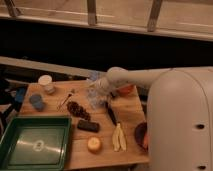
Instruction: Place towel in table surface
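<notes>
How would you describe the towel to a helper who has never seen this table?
Find the wooden table, then the white arm reaching over its back middle. At the arm's tip, the part-open gripper, a pale shape above the dark cluster, holds no towel; nothing there looks like soft cloth.

No text, label, brand, number or sign could be read anywhere in the camera view; the green tray (35,145) at the lower left carried a pale round mark on its floor, but no letters could be made out in it; the white cup (46,83) at the upper left of the wooden table (131,112) showed no legible print; the gripper (98,96), at the centre of the frame over the table, bore no readable marking.
</notes>
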Robot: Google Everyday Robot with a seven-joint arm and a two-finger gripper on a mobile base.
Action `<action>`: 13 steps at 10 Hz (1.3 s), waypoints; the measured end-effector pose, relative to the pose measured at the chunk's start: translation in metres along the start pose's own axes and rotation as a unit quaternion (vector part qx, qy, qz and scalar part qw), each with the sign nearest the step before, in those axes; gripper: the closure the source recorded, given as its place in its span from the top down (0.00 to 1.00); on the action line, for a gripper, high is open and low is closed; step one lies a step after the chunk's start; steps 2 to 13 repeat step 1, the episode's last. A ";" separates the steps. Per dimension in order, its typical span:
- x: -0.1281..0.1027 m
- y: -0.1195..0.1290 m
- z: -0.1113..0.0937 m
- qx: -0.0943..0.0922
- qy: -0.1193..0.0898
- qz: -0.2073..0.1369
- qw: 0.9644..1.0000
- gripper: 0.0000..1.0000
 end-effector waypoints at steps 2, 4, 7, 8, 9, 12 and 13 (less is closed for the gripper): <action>-0.002 0.000 -0.002 -0.003 -0.003 0.000 1.000 0.62; -0.002 0.000 -0.002 -0.003 -0.003 0.000 1.000 0.62; -0.002 0.000 -0.002 -0.003 -0.003 0.000 1.000 0.62; -0.002 0.000 -0.002 -0.003 -0.003 0.000 1.000 0.62; -0.002 0.000 -0.002 -0.003 -0.003 0.000 1.000 0.62; -0.002 0.000 -0.002 -0.003 -0.003 0.000 1.000 0.62; -0.002 0.000 -0.002 -0.003 -0.003 0.000 1.000 0.62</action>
